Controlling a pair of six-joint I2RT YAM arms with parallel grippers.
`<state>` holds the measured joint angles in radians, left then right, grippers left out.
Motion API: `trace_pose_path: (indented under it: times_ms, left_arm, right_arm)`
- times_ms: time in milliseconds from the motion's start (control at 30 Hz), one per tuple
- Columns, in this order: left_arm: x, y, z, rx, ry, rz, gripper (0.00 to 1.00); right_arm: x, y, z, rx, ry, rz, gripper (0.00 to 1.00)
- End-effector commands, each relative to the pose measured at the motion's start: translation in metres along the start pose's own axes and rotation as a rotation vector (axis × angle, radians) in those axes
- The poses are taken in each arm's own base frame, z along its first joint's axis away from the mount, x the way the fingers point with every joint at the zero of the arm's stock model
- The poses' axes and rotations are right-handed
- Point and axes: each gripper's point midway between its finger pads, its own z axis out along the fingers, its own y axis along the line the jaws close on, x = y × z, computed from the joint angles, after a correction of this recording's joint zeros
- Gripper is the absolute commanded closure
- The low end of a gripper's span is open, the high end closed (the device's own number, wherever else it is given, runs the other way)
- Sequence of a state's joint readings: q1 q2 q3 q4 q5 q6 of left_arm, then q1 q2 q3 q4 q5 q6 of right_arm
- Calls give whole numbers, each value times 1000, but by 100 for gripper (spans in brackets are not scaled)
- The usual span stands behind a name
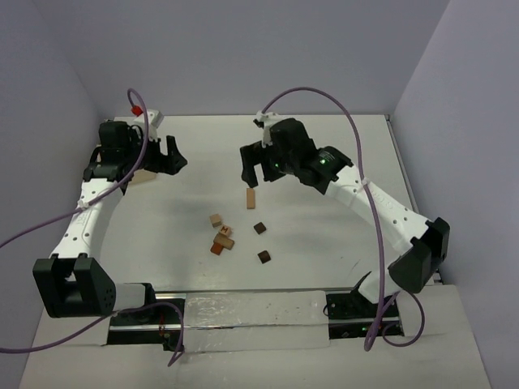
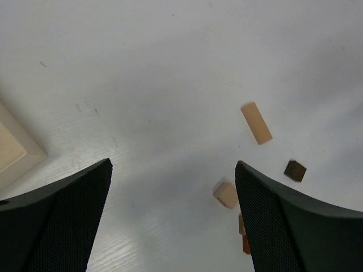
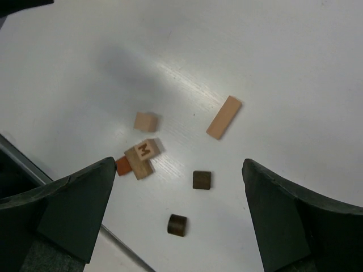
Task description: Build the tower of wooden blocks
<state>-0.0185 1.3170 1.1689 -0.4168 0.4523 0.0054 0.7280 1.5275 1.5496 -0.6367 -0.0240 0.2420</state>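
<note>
While both arms are hanging over the white surface (image 1: 324, 154), the wood blocks (image 1: 235, 231) are lying loose near its middle. In the top view, the left arm (image 1: 89, 203) is reaching toward 1 o'clock. Its left end effector (image 1: 174, 154) is spread wide and carrying nothing, near a pale open box. The right arm (image 1: 381, 207) is stretching in from 3 o'clock. The right end effector (image 1: 258, 173) is likewise released and empty, hovering high above the long tan piece (image 1: 251, 198). At 7 o'clock from that piece, a light cube (image 1: 216, 220) is sitting just beside a touching cluster that includes a lettered block (image 3: 144, 150). At 5 o'clock, two dark cubes (image 1: 259, 228) (image 1: 264, 257) are lying apart.
</note>
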Motion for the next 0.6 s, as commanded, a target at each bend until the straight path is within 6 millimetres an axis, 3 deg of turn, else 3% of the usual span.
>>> trace_pose_path:
  times_ms: [0, 67, 167, 367, 567]
  left_arm:
    - [25, -38, 2, 174, 73, 174, 7]
    - [45, -45, 14, 143, 150, 223, 11]
    - [89, -71, 35, 126, 290, 283, 18]
    - [134, -84, 48, 91, 381, 235, 10]
    - [158, -101, 47, 109, 443, 270, 1]
  right_arm:
    - [76, -18, 19, -34, 201, -157, 0]
    - [106, -32, 23, 7, 257, -155, 0]
    - [119, -59, 23, 126, 244, -151, 0]
    - [126, -74, 21, 140, 267, -95, 0]
    - [124, -78, 25, 151, 280, -75, 0]
